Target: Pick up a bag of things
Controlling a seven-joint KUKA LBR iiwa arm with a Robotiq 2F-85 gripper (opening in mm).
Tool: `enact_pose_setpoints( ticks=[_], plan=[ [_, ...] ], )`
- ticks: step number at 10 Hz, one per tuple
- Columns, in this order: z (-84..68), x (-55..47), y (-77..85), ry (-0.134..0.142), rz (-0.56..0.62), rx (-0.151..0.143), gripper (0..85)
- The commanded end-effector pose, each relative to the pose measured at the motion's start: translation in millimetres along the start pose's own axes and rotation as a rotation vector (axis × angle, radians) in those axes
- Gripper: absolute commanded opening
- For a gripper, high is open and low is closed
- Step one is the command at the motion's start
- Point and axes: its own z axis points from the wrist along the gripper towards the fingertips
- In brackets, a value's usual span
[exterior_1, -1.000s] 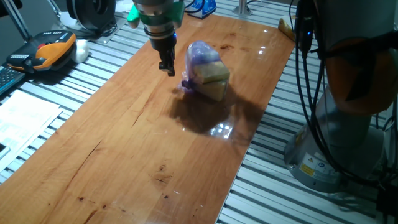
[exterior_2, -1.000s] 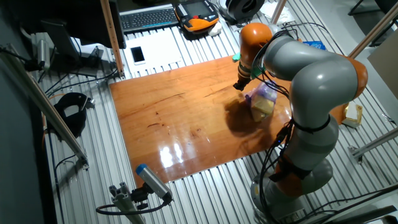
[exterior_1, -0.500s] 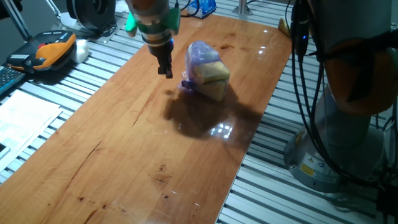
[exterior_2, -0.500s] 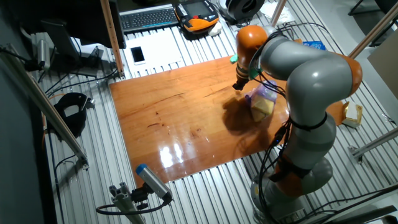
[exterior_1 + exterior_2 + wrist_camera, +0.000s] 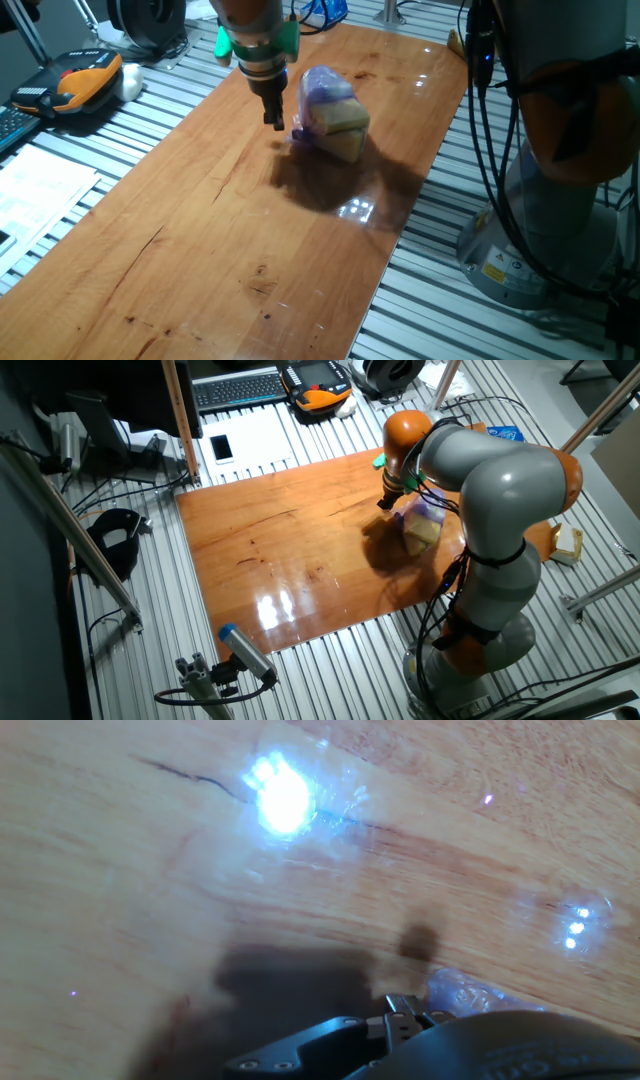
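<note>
The bag of things (image 5: 330,112) (image 5: 424,523), lilac plastic around a tan block, sits on the wooden table (image 5: 200,240) (image 5: 270,550) near its far end. The gripper (image 5: 274,118) (image 5: 384,503) hangs just beside the bag, on the side facing the orange handheld controller (image 5: 80,80) (image 5: 318,380); its fingers look drawn together and hold nothing. In the hand view a crinkled edge of the bag (image 5: 470,992) shows beside the gripper body. A keyboard (image 5: 238,388) and a phone (image 5: 221,448) lie off the table near the controller. Black cables (image 5: 500,150) hang by the robot's base.
</note>
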Motion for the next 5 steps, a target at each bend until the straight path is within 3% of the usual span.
enact_pose_setpoints(
  ticks=[1,3,5],
  plan=[
    [0.3,2.5,0.2,-0.004,0.001,-0.007,0.0],
    [2.1,5.8,-1.0,0.007,0.001,-0.009,0.0],
    [4.1,4.9,-2.2,0.004,0.0,0.025,0.0]
  ],
)
